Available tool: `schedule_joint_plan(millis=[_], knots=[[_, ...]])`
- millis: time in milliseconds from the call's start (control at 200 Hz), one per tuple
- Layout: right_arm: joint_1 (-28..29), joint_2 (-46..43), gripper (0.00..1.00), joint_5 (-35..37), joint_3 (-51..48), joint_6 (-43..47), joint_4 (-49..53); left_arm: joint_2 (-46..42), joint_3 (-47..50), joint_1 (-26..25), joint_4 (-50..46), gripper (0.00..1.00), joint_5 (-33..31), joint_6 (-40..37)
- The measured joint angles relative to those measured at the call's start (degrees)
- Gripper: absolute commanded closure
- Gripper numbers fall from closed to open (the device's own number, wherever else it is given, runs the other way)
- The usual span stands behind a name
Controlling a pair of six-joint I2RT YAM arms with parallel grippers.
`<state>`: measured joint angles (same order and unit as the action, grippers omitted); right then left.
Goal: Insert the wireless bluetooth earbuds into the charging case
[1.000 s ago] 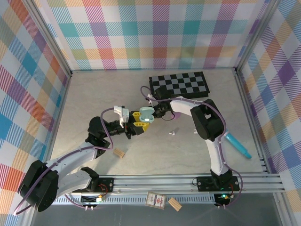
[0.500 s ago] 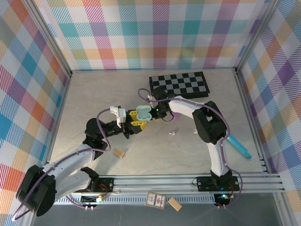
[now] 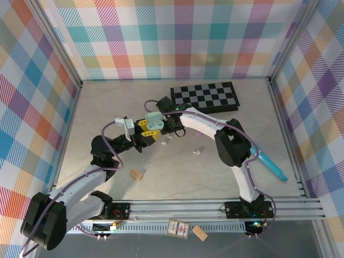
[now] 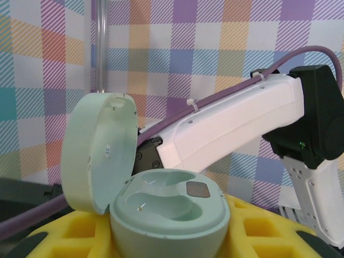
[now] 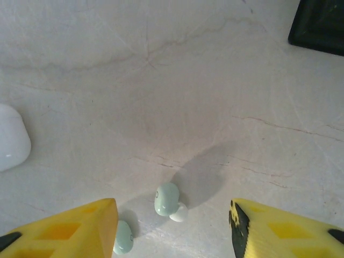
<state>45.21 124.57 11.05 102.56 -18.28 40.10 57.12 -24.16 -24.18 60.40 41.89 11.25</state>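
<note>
Below right gripper [image 5: 173,217], two pale green earbuds [image 5: 166,198] [image 5: 123,237].

Earbuds [image 5: 167,199] lie on the table [image 5: 161,80] ahead of the right end effector [image 5: 172,217].

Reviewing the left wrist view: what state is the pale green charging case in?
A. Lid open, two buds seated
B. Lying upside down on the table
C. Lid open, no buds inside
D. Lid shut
C: the charging case, held in the left gripper, has its lid swung up and nothing seated inside.
</note>
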Motion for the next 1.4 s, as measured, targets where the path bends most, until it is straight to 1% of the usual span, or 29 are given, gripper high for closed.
schedule_joint_plan(millis=[50,280,540,705,850,1065,1150,1400], knots=[[0.9,1.6,0.56,2.1,1.7,0.3,1.6,0.0,0.0,0.0,0.0,0.7,0.1,0.1],[3.6,7.0,0.57,8.0,6.1,0.9,7.1,0.0,0.0,0.0,0.0,0.7,0.6,0.1],[4.5,9.5,0.59,9.9,8.3,1.3,9.3,0.0,-0.1,0.0,0.0,0.7,1.0,0.4],[4.5,10.7,0.63,11.1,10.4,1.9,10.4,0.0,-0.1,0.0,0.0,0.7,1.1,0.8],[4.5,11.0,0.66,12.0,10.7,2.5,11.0,0.0,-0.1,0.0,0.0,0.7,1.1,1.0],[4.7,11.7,0.67,13.8,11.7,2.7,12.0,0.0,-0.1,0.0,0.0,0.7,1.6,1.0],[4.8,11.7,0.69,14.6,11.7,2.7,12.5,0.0,-0.1,0.0,0.0,0.7,1.8,1.0],[4.7,11.8,0.7,16.6,12.1,2.7,13.8,0.5,-0.1,0.0,0.2,0.71,2.1,1.2]])
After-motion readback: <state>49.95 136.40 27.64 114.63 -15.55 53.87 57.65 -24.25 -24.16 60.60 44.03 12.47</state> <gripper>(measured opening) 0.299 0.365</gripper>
